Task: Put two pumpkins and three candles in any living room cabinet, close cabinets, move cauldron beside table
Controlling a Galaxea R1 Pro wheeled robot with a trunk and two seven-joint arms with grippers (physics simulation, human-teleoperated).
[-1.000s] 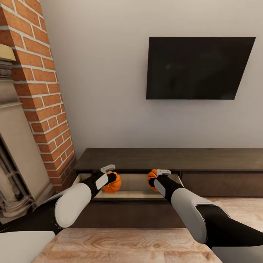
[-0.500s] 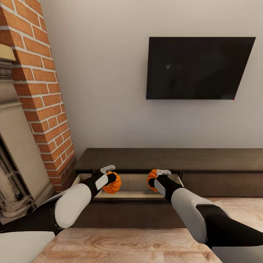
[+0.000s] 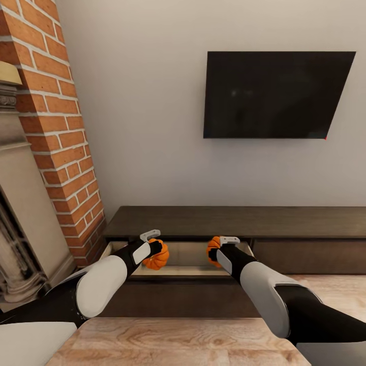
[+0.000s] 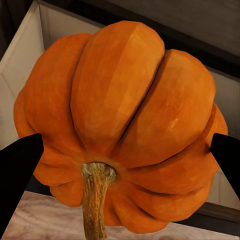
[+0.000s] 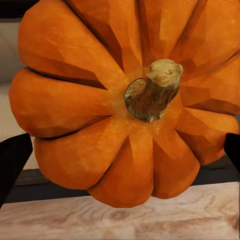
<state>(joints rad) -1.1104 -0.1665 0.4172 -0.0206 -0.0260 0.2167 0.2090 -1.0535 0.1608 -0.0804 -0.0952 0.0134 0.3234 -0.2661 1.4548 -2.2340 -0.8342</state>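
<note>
Two orange ribbed pumpkins hang over the open drawer (image 3: 185,254) of the long dark-brown cabinet (image 3: 244,221). My left gripper (image 3: 158,253) is shut on the left pumpkin (image 3: 155,259). In the left wrist view that pumpkin (image 4: 125,125) sits between the dark fingers (image 4: 17,172), with the pale drawer inside behind it. My right gripper (image 3: 214,252) is shut on the right pumpkin (image 3: 211,249). The right wrist view looks at this pumpkin (image 5: 115,120) stem-on, a fingertip (image 5: 12,160) at each side. Candles, cauldron and table are out of view.
A black TV (image 3: 277,94) hangs on the wall above the cabinet. The red-brick fireplace (image 3: 56,132) stands close on the left, beside the drawer's end. Another drawer front (image 3: 310,255) to the right is shut. Light wood floor (image 3: 173,338) lies in front.
My right arm has edged slightly to the right with its pumpkin. The left arm and its pumpkin have not moved.
</note>
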